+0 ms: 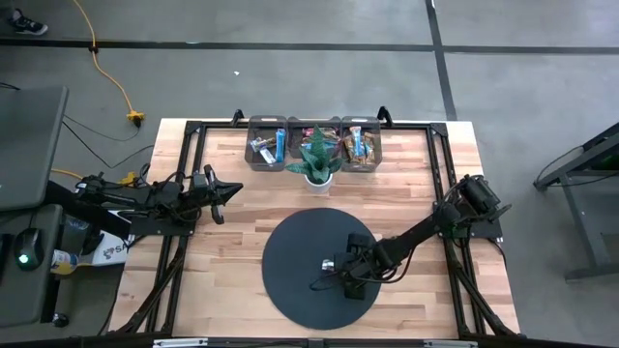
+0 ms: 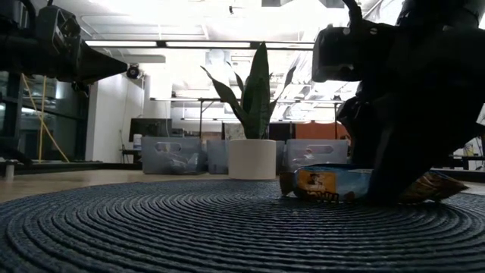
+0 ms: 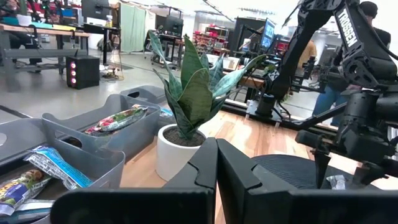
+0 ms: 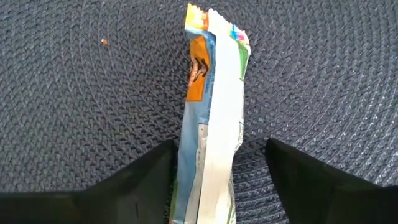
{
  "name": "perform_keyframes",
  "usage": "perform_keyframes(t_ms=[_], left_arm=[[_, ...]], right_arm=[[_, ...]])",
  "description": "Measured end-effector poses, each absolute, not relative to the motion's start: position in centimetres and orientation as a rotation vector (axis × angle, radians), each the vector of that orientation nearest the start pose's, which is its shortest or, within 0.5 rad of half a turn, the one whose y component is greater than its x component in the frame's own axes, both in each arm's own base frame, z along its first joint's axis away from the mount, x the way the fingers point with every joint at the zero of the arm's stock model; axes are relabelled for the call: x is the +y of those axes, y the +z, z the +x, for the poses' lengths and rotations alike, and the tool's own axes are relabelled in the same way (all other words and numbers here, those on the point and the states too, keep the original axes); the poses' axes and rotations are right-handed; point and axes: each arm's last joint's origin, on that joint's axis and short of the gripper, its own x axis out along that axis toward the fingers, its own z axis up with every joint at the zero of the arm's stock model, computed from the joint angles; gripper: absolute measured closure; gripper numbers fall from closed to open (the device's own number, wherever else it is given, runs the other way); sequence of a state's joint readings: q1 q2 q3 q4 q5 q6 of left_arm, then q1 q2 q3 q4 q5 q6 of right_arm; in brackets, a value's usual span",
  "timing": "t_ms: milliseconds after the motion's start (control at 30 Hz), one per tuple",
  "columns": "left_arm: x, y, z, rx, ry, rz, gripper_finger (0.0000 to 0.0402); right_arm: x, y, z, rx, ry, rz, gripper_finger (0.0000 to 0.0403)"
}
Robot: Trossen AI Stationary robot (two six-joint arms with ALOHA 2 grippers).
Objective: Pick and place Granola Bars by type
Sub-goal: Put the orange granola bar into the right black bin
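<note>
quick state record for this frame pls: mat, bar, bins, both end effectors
mat: round dark woven mat, front centre of the table
bar: blue-and-orange wrapped granola bar lying on the mat
right end effector: open, low over the mat, fingers either side of the bar
left end effector: shut, empty, waiting above the table's left side
bins: grey plastic bins at the far edge, bars inside
plant: spiky green plant in a white pot in front of the bins

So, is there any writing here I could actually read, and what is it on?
"TROSSEN": white letters running along the right arm, seen in the left wrist view.
Granola bar on the round mat: the wrapper has print, but it is too blurred to read.
Bars in the grey bins: too small to read.
White sheet by the left arm: too small to read.
</note>
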State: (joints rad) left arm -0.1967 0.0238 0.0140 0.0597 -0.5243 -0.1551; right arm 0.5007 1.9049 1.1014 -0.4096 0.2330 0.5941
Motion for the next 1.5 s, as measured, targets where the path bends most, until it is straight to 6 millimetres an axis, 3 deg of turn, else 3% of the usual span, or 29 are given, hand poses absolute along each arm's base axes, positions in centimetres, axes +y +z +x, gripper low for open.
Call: perform_keyframes(t_ms=[567,1300,1500], left_arm=[[-0.4,17.2,9.5,-0.072,0.323,-0.171,0.04],[-0.4,17.2,9.5,-0.073,0.324,-0.171,0.04],[-0.4,17.2,9.5,-0.072,0.323,-0.171,0.04]], right_arm=[[16.5,12.7,31.2,1.186,-0.055,0.127,0.0265],[16.7,13.2,31.0,1.225,0.025,0.199,0.0357],[16.7,13.9,31.0,1.202,0.04,0.23,0.0362]])
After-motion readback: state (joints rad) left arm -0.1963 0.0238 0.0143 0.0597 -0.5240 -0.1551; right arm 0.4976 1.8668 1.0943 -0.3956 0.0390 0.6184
